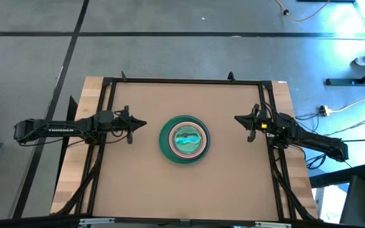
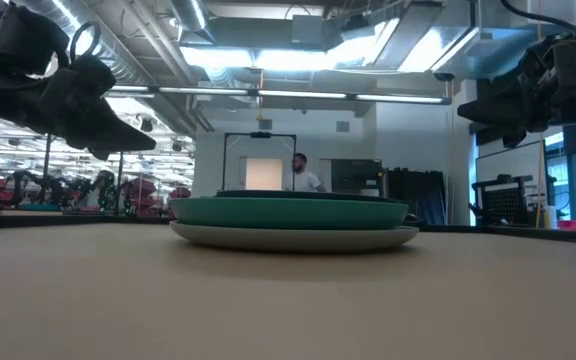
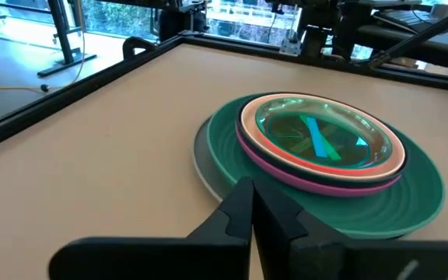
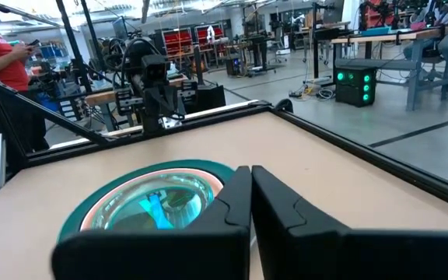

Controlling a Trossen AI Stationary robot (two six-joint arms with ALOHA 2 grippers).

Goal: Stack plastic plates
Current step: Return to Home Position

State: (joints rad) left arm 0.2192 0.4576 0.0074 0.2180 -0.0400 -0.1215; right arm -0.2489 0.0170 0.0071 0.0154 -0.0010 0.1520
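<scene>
While near plates (image 1: 183,139), TROSSEN-lettered left arm (image 1: 59,130)

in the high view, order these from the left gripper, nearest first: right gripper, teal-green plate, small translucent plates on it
1. teal-green plate, at the centre, rim towards the left gripper
2. small translucent plates, on top, set further in
3. right gripper, beyond the plates, right side

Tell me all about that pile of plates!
The pile of plates lies flat in the middle of the table. A pale grey plate is at the bottom, a teal-green plate on it, then smaller magenta, cream and pinkish rims, with a see-through greenish plate on top. All look like shiny plastic. Only the table touches it; the left gripper and right gripper hang clear.
</scene>
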